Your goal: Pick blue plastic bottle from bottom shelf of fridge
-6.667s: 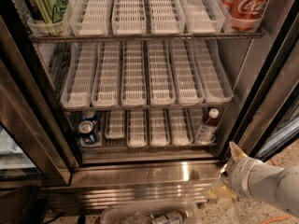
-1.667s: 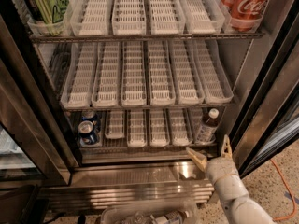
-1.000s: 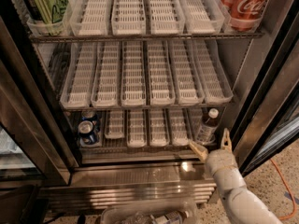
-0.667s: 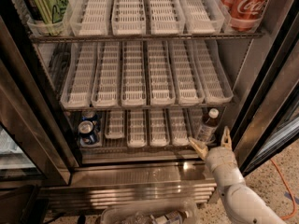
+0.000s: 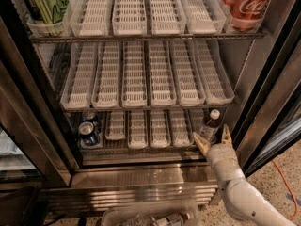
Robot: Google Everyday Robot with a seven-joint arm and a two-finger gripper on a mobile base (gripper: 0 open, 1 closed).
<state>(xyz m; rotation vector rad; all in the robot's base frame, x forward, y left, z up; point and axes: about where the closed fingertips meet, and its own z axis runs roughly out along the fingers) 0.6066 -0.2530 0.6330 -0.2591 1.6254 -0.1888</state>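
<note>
Gripper [image 5: 214,138] spread wide at the front right corner of the bottom shelf [image 5: 141,148], fingers either side of the blue bottle [image 5: 208,125] standing there, seemingly lined up to clamp its body.

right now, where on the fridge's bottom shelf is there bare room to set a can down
The middle lane trays of the bottom shelf are bare, between the blue cans at left and the blue plastic bottle at right. The right end is crowded: the open end effector sits at the bottle.
</note>
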